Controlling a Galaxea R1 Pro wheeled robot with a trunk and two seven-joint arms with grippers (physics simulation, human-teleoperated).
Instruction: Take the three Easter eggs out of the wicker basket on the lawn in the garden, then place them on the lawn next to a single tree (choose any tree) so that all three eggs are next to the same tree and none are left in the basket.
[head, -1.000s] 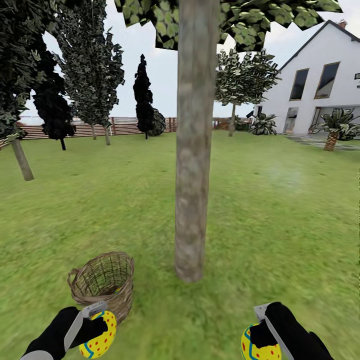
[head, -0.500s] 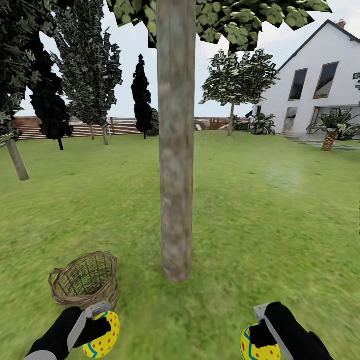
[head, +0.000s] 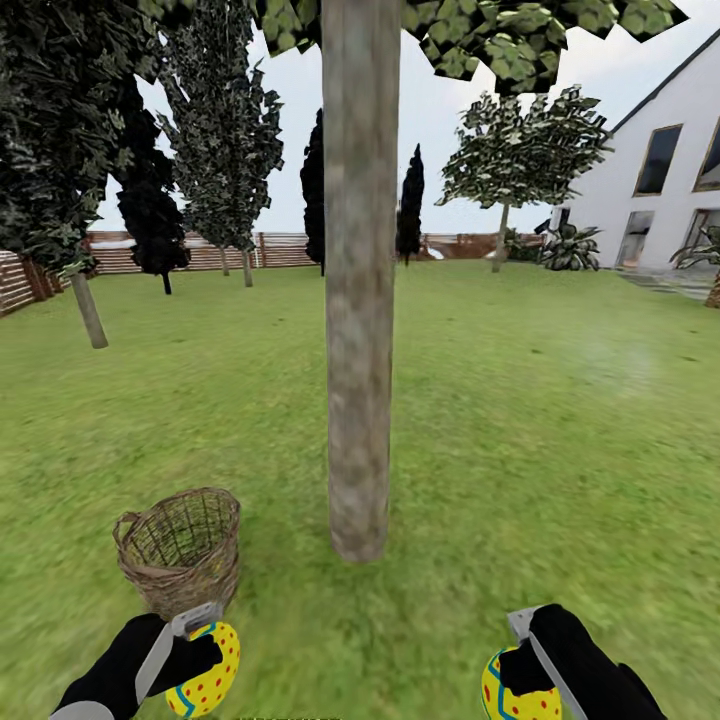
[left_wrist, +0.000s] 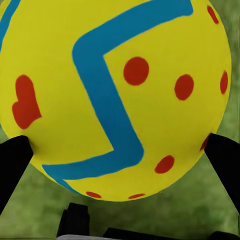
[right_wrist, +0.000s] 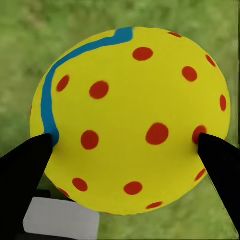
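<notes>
Each end effector, left (head: 205, 640) and right (head: 512, 650), is closed around a smooth, round, probably slippery egg (head: 207, 668); the widest middle gives the safest grip.

This is the garden of a home, rendered in a simulator. A wide lawn (head: 520, 420) of mottled green grass runs back to a wooden slat fence (head: 200, 252). A white house (head: 670, 190) with tall dark windows stands at the far right edge of the lawn. A thick grey-brown tree (head: 358, 300) rises near the middle, with leafy trees, narrow dark cypresses (head: 410, 215) and palm-like shrubs (head: 572, 246) further off under a pale sky.
</notes>
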